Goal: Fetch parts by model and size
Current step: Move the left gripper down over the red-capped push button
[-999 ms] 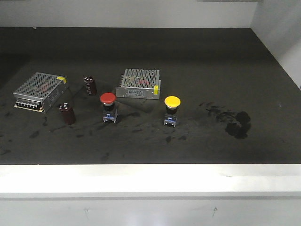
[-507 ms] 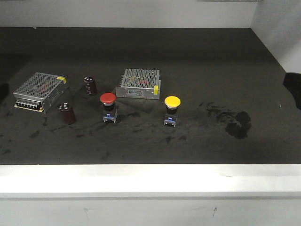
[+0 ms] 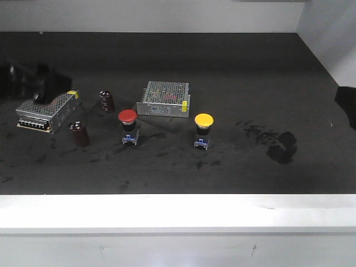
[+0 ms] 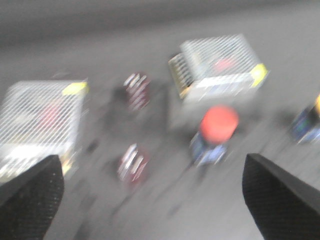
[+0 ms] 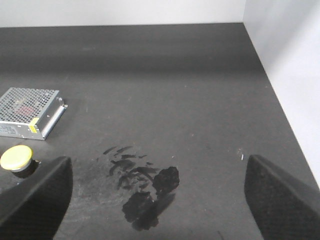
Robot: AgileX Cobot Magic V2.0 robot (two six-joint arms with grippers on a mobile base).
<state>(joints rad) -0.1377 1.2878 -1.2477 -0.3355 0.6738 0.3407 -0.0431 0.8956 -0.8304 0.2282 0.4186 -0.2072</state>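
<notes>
The red-capped push-button [image 3: 127,116] stands on the dark mat left of centre. The yellow-capped push-button [image 3: 203,120] stands to its right. Both are upright and untouched. My left gripper [image 3: 25,80] is a dark blur at the far left, above the left power supply. In the blurred left wrist view it is open [image 4: 155,200] and empty, with the red button [image 4: 219,123] ahead and to the right. My right gripper [image 3: 346,105] shows only at the right edge. In the right wrist view it is open [image 5: 157,200] and empty, with the yellow button [image 5: 16,157] at the far left.
Two silver perforated power supplies [image 3: 47,108] [image 3: 164,98] lie behind the buttons. Two maroon capacitors [image 3: 107,101] [image 3: 79,134] stand between them. A black stain [image 3: 281,147] marks the mat at the right. White walls rise at the back and right; a white ledge [image 3: 178,211] runs along the front.
My left arm has swung into view at the far left and is still moving. My right gripper came in at the right edge and now holds still. The parts have not moved.
</notes>
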